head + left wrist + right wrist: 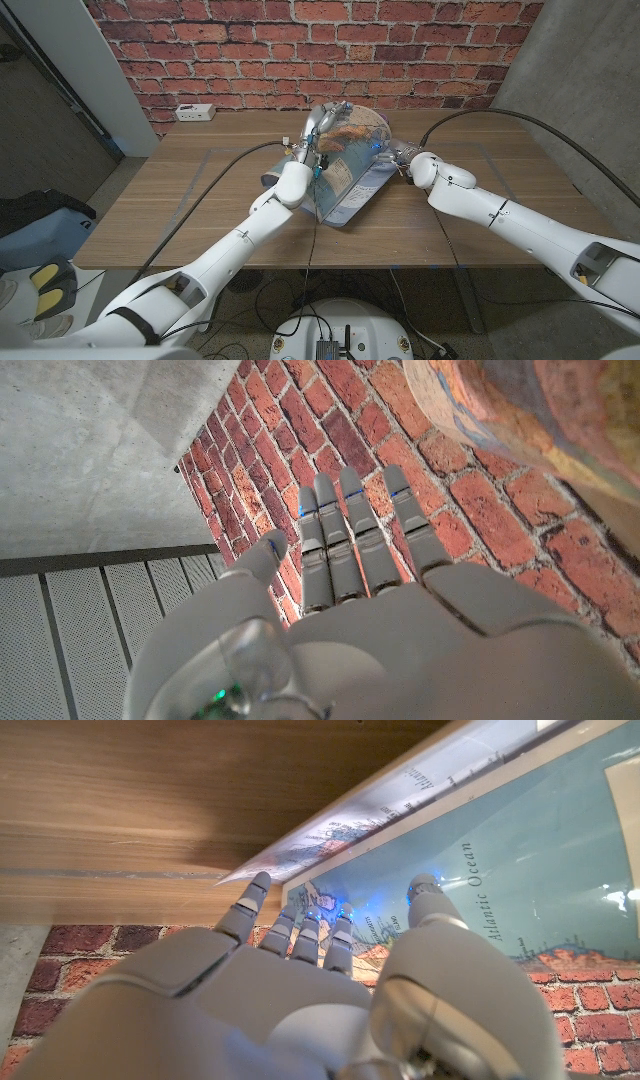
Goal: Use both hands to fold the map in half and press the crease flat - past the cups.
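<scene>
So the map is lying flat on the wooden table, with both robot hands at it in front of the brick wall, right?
Not flat. In the head view the map is lifted and curled above the wooden table, between the left hand and right hand. The brick wall is right.

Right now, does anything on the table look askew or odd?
Yes: the map is lifted off the wooden table, arched and sitting diagonally rather than flat. The left hand and right hand are at its raised edges. I see no cups.
</scene>
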`<state>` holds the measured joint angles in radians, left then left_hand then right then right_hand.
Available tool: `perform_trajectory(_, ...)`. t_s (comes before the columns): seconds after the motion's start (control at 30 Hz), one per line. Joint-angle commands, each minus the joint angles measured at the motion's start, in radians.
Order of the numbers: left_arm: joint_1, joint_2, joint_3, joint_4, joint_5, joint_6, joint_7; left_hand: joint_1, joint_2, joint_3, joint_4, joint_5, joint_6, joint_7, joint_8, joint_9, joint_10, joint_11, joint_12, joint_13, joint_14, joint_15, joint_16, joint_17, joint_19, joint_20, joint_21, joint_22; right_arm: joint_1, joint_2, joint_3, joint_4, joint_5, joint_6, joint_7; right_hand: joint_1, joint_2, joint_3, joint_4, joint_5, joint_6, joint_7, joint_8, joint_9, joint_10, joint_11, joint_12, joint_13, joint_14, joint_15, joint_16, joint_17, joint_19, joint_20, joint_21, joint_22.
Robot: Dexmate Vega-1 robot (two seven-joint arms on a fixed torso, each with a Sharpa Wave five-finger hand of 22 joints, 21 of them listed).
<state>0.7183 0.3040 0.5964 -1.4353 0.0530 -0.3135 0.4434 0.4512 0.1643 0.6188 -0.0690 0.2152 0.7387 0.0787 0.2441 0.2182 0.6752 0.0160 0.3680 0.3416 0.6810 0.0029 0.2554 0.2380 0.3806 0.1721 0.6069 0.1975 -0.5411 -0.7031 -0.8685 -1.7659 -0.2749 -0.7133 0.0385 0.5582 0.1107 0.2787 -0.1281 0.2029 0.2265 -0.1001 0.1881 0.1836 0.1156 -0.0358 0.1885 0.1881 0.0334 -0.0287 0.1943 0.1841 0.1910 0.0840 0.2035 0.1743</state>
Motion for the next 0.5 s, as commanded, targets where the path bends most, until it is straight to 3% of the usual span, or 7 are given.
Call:
perform_trajectory(0.03,0.075,0.048,-0.069,-0.281,0.161,0.520,0.169,-0.011,-0.026,-0.001,-0.012,0.005,-0.036,0.003,-0.018,0.000,-0.056,0.029,-0.035,-0.001,-0.046,0.013,-0.024,-0.016,-0.009,0.019,-0.007,-0.002,-0.001,-0.018,0.005,-0.020,-0.013,-0.034,0.001,-0.007,-0.005,-0.003,0.001,-0.005,-0.004,-0.003,-0.003,0.003,-0.002,-0.001,0.001,0.004,-0.006,-0.004,-0.001,0.003,-0.001,0.003,-0.003,0.003)
perform_trajectory(0.13,0.069,0.048,-0.086,-0.318,0.102,0.663,0.120,-0.023,-0.013,0.007,-0.009,0.004,-0.081,0.025,-0.038,-0.002,-0.086,0.044,-0.062,-0.012,-0.098,0.049,-0.047,-0.028,-0.009,0.034,-0.012,-0.006,0.000,-0.024,0.005,-0.027,-0.018,-0.038,0.001,-0.006,-0.005,-0.003,0.000,-0.005,-0.005,-0.003,-0.003,0.003,-0.001,-0.001,0.001,0.004,-0.006,-0.004,-0.001,0.003,-0.001,0.001,-0.003,0.003)
perform_trajectory(0.23,0.061,0.046,-0.103,-0.311,0.031,0.723,0.090,-0.029,0.015,0.034,-0.001,0.004,-0.160,0.047,-0.062,-0.007,-0.135,0.077,-0.101,-0.029,-0.150,0.076,-0.062,-0.039,-0.013,0.042,-0.023,-0.010,0.001,-0.027,0.004,-0.031,-0.021,-0.038,0.003,-0.005,-0.003,-0.003,0.000,-0.004,-0.005,-0.002,-0.002,0.003,-0.001,-0.001,0.002,0.004,-0.006,-0.005,-0.001,0.003,-0.001,0.002,-0.003,0.003)
perform_trajectory(0.3,0.049,0.051,-0.102,-0.297,0.000,0.749,0.077,-0.038,0.027,0.055,0.020,0.000,-0.209,0.052,-0.066,-0.012,-0.159,0.099,-0.122,-0.041,-0.187,0.093,-0.067,-0.040,-0.033,0.043,-0.039,-0.012,0.003,-0.030,0.004,-0.034,-0.023,-0.038,0.005,-0.004,-0.002,-0.002,-0.001,-0.003,-0.005,-0.002,-0.002,0.003,-0.001,-0.001,0.002,0.004,-0.005,-0.005,-0.001,0.002,-0.001,0.002,-0.003,0.003)
perform_trajectory(0.5,-0.004,0.077,-0.082,-0.272,-0.085,0.848,0.012,-0.054,0.026,0.083,0.055,-0.013,-0.277,0.064,-0.070,-0.019,-0.192,0.128,-0.149,-0.064,-0.251,0.116,-0.073,-0.045,-0.083,0.044,-0.072,-0.015,0.004,-0.037,0.006,-0.047,-0.036,-0.038,0.003,-0.002,-0.001,-0.002,-0.002,-0.002,-0.004,-0.002,-0.001,0.003,0.001,-0.002,0.003,0.004,-0.003,-0.006,0.000,0.002,0.000,0.002,-0.003,0.003)
